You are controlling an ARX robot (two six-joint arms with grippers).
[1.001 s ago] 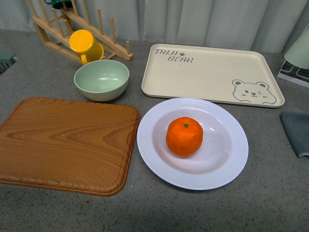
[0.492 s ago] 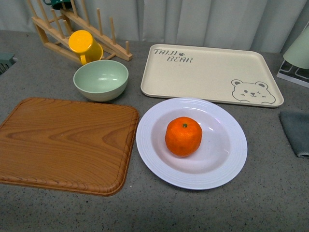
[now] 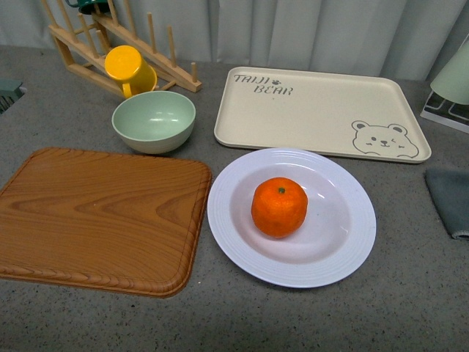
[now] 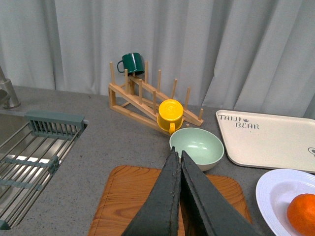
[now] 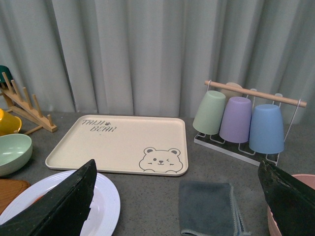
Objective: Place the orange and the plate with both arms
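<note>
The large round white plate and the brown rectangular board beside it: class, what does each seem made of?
Large round white plate: probably glazed ceramic or melamine; glossy, with a ridged rim.
Brown rectangular board: wood or a wood-look laminate; it shows grain and a satin finish.

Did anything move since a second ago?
No, nothing visibly moved. The orange sits in the plate just as before, and the bowl, board and tray kept their places.

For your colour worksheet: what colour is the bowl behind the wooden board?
The bowl is pale green; the front view shows it best.
</note>
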